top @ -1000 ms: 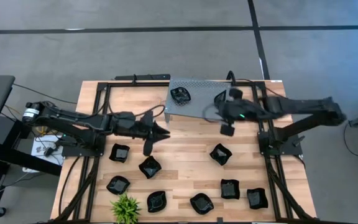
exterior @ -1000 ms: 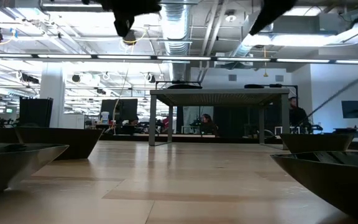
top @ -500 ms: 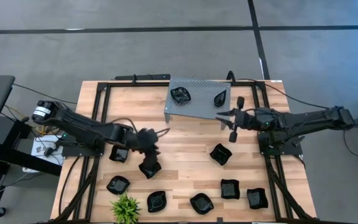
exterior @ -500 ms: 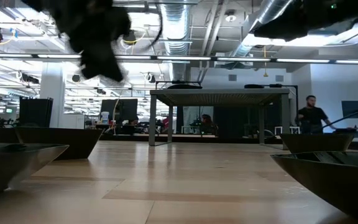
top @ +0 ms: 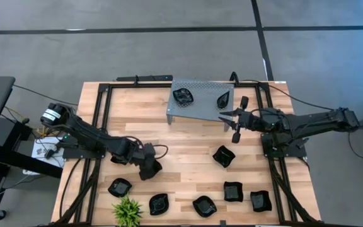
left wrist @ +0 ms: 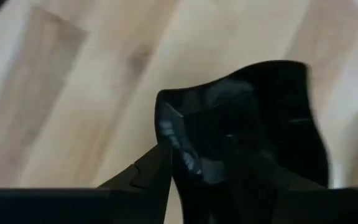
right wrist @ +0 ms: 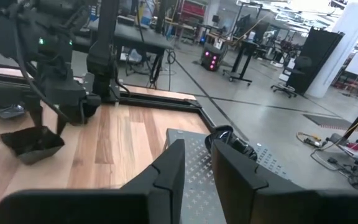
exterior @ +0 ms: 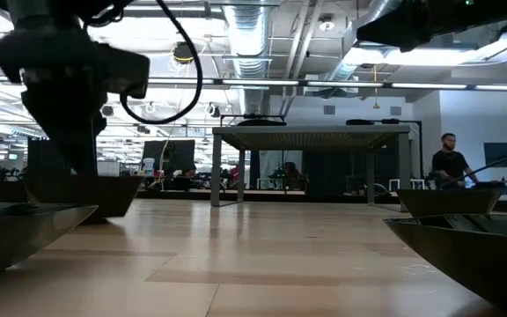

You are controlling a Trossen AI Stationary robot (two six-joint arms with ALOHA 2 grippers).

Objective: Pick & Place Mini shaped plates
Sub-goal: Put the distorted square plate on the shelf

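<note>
Small glossy black mini plates lie about the wooden table (top: 188, 142). My left gripper (top: 149, 168) stands open, pointing steeply down on a wavy-edged square plate (left wrist: 253, 124), which rests flat on the table left of centre. From the right wrist view its two fingers (right wrist: 35, 118) straddle that plate's rim. A round-ish plate (top: 183, 96) and a teardrop plate (top: 223, 99) sit on the grey perforated shelf (top: 200, 108) at the far edge. My right gripper (top: 227, 118) hovers level just right of the shelf's near right corner, open, nothing between its fingers (right wrist: 166, 171). My left gripper comes at the wavy-edged plate from above, slanting. One finger (left wrist: 146, 177) stands just outside the plate's rim (left wrist: 166, 118); the other is over its hollow, dark against dark. Whether either finger touches the plate I cannot tell. The plate lies on the table.
Several more plates lie along the near edge (top: 159, 203) (top: 204, 205) (top: 233, 191) and one at centre right (top: 223, 156). Another (top: 120, 186) lies near the left. A small green plant (top: 126, 211) stands at the near left. Black frame rails (top: 103, 107) run along both sides.
My left gripper has swung from level to pointing steeply down and has sunk toward the table's near edge onto the wavy-edged plate. My right gripper has stayed by the shelf's near right corner, come level, and then kept still.
</note>
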